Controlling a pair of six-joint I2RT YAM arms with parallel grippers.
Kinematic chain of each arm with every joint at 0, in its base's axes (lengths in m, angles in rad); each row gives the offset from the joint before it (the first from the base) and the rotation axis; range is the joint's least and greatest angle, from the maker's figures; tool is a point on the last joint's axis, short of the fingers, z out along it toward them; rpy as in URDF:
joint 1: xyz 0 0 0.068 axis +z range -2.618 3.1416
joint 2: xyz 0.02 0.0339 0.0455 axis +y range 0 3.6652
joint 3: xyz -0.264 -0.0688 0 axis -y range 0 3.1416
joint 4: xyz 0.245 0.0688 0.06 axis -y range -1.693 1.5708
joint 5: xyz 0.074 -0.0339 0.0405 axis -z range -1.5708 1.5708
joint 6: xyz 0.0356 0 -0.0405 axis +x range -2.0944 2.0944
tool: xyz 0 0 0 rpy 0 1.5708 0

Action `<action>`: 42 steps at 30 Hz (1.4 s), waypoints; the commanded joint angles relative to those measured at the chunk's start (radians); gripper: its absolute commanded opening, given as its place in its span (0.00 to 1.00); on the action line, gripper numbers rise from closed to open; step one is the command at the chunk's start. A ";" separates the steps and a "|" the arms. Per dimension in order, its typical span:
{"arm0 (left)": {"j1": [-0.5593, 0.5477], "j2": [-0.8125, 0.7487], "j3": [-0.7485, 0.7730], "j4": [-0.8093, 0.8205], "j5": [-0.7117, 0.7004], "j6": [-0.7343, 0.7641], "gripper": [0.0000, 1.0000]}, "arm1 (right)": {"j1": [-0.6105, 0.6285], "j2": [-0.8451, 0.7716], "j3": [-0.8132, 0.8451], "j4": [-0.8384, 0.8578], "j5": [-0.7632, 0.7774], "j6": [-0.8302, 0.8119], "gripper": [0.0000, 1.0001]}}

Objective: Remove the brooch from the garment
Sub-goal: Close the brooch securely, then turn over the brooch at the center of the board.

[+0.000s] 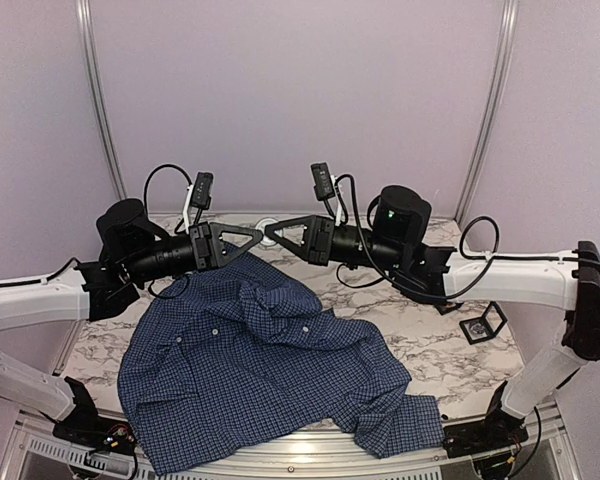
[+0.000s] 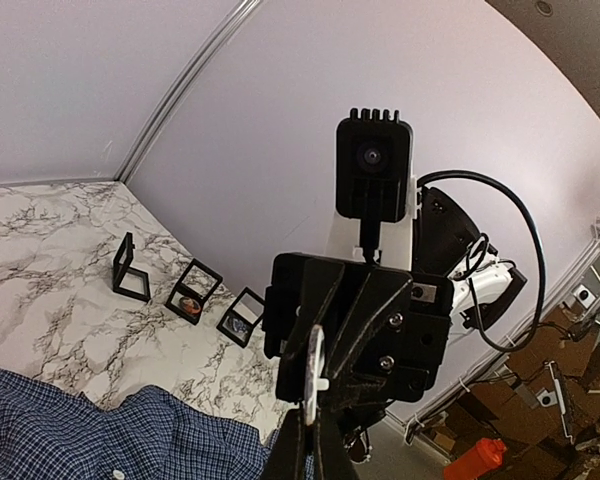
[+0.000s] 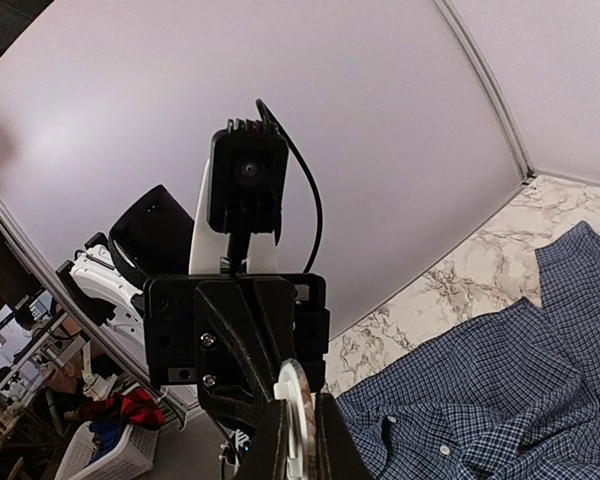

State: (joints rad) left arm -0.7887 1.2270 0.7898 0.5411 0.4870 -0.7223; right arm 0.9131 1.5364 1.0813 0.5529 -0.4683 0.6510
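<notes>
The brooch (image 1: 266,226) is a thin pale disc with a white post, held in the air between the two meeting grippers. It shows edge-on in the left wrist view (image 2: 316,370) and in the right wrist view (image 3: 300,400). My left gripper (image 1: 257,234) and right gripper (image 1: 270,234) face each other tip to tip above the back of the table, both shut on the disc. The garment (image 1: 250,360), a dark blue checked shirt with white buttons, lies crumpled on the marble table below. It also shows in the left wrist view (image 2: 80,430) and in the right wrist view (image 3: 500,390).
Three small black display frames (image 2: 195,292) stand in a row on the marble near the right wall; one holds an orange piece, one a bluish piece. A frame (image 1: 480,326) shows at the table's right. The right arm's cables (image 1: 380,275) hang near the shirt's far edge.
</notes>
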 commanded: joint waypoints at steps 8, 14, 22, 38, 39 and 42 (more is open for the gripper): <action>-0.007 -0.029 -0.062 0.080 -0.087 -0.062 0.00 | -0.002 -0.021 -0.019 0.066 0.083 0.004 0.09; -0.007 -0.028 -0.082 0.109 -0.117 -0.094 0.00 | -0.002 -0.028 -0.027 0.091 0.095 0.008 0.10; -0.007 -0.024 -0.070 0.092 -0.124 -0.086 0.00 | -0.002 -0.045 -0.028 0.082 0.106 0.000 0.12; -0.007 -0.043 0.040 -0.128 -0.163 0.217 0.00 | -0.011 -0.118 -0.017 -0.043 0.158 -0.025 0.31; -0.007 -0.049 0.056 -0.156 -0.174 0.279 0.00 | -0.016 -0.127 -0.013 -0.066 0.165 -0.025 0.32; -0.019 -0.052 0.119 -0.265 -0.237 0.470 0.00 | -0.028 -0.160 -0.014 -0.114 0.177 -0.022 0.36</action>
State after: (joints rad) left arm -0.7998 1.2114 0.8158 0.4442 0.3317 -0.5346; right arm 0.9054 1.4326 1.0500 0.5236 -0.3252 0.6350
